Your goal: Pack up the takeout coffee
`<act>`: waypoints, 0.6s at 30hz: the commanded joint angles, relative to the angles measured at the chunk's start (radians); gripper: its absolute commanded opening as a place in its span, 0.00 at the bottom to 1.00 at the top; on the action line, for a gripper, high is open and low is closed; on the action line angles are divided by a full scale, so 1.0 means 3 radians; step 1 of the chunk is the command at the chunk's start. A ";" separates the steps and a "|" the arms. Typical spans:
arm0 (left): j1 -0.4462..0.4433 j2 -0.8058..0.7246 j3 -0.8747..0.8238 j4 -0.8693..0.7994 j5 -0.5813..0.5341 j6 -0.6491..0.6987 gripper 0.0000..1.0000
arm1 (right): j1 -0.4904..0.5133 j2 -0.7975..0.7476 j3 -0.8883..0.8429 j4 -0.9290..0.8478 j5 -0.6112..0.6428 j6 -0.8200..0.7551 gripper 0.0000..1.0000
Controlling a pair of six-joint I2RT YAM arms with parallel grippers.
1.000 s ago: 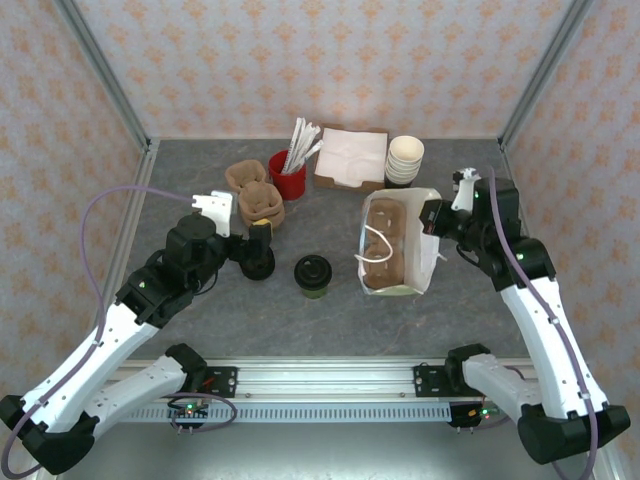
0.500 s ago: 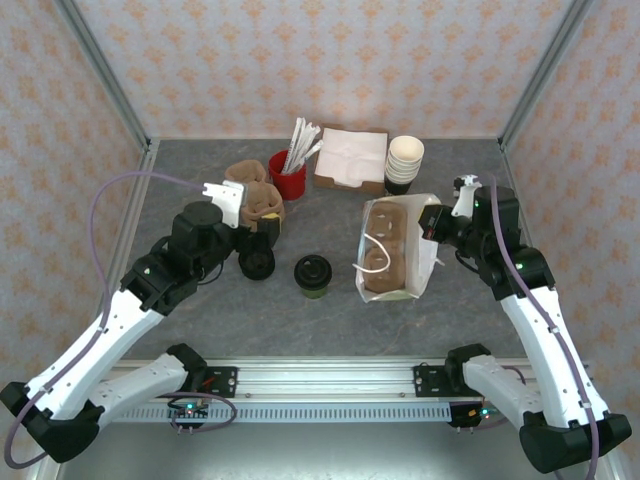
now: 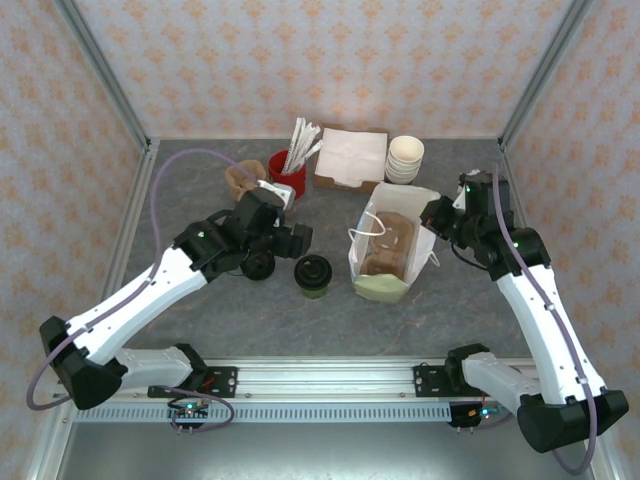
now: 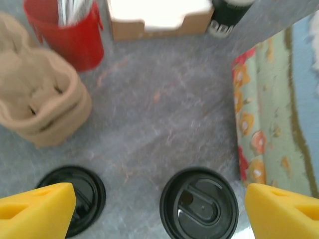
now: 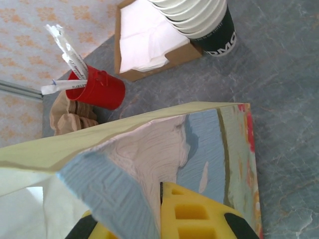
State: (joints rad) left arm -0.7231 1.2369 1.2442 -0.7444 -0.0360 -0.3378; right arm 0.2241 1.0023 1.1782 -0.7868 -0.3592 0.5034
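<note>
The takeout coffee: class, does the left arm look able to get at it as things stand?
Probably yes. The left gripper hangs open above the takeout coffee, nothing covering its lid. The loose lid and the paper bag stand close on either side, but apart from the cup.

takeout coffee (image 4: 199, 205) cropped at bottom, loose lid (image 4: 85, 191) part-hidden by fingertip (image 4: 37, 209), paper bag (image 5: 149, 144) cropped at right

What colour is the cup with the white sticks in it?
Red. The cup shows best in the right wrist view, white sticks poking out.
</note>
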 commanded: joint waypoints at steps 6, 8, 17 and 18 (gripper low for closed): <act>-0.0268 0.0208 -0.0116 -0.0231 0.0041 -0.0501 0.92 | 0.0030 -0.0053 -0.0059 -0.0136 0.0003 0.0319 0.00; -0.0335 0.0282 -0.0137 -0.0223 0.0047 -0.0480 0.92 | 0.0030 -0.0068 -0.0085 -0.0126 -0.0008 0.0312 0.00; -0.0476 0.0603 -0.0148 -0.0174 0.0098 -0.0460 0.90 | 0.0028 -0.0170 -0.0302 -0.0083 0.0019 0.0350 0.00; -0.0483 0.0645 -0.0144 -0.0177 0.0118 -0.0449 0.90 | 0.0030 -0.0173 -0.0312 -0.0090 0.0023 0.0353 0.00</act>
State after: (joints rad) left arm -0.8543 1.4082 1.2011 -0.7815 -0.0074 -0.4644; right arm 0.2268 0.9730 1.0954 -0.8127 -0.3626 0.5926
